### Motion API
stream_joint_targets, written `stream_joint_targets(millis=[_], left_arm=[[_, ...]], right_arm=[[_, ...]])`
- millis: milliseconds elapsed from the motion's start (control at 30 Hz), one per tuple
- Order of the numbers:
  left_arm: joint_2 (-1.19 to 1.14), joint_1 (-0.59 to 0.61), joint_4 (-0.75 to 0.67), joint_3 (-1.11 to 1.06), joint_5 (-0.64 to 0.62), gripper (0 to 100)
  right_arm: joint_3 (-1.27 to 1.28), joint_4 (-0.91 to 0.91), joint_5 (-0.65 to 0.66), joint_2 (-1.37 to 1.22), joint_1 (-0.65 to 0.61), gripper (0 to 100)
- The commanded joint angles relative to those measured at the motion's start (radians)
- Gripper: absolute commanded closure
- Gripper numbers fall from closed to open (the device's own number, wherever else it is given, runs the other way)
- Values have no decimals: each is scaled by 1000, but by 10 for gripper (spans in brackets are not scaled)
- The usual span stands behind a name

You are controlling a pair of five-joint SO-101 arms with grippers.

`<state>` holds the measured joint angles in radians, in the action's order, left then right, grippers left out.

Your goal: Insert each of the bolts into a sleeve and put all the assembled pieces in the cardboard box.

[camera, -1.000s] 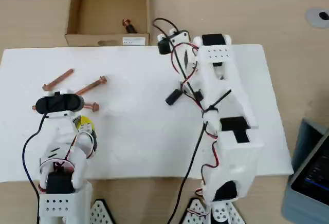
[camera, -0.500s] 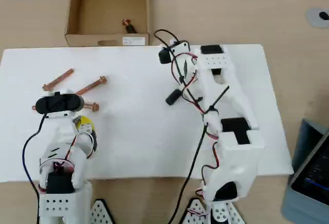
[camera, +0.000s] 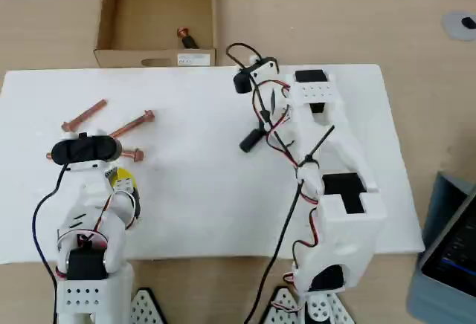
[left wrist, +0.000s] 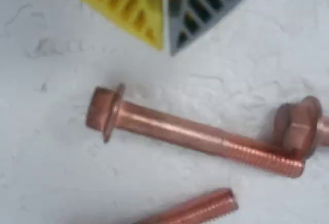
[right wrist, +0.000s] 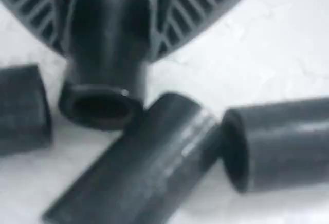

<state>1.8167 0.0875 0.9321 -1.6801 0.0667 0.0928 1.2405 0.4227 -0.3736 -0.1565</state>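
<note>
Clasping a sleeve [right wrist: 103, 90], the right tool [right wrist: 109, 34] points downward.

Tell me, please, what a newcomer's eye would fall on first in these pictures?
The copper bolts lying loose on the white mat by the left arm stand out first. Next comes the black sleeve clamped in the right gripper, with three more sleeves lying around it. One assembled piece lies in the cardboard box beyond the mat.

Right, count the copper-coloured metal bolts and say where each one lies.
4. Three copper bolts lie on the white mat by the left gripper, one partly under that arm; the fourth in the brown cardboard box. The arms may hide others.
</note>
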Motion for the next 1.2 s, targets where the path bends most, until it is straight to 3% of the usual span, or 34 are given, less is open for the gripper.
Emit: stream_joint_targets(millis=[0,567,667,867,1167], left_arm=[[8,-11,2,-5,3,998],[8,-20,0,-5,11,994],[7,-63,2,-5,58,994],[2,-71,8,80,74,993],[-48,-74,259,390,80,993]], right_arm=[[-39,66,2,-5,-1,988],[-153,379,-46,455,-42,988],[-151,433,-48,561,-42,988],[-87,500,-144,746,-41,988],[211,497,-318,1118,-41,988]])
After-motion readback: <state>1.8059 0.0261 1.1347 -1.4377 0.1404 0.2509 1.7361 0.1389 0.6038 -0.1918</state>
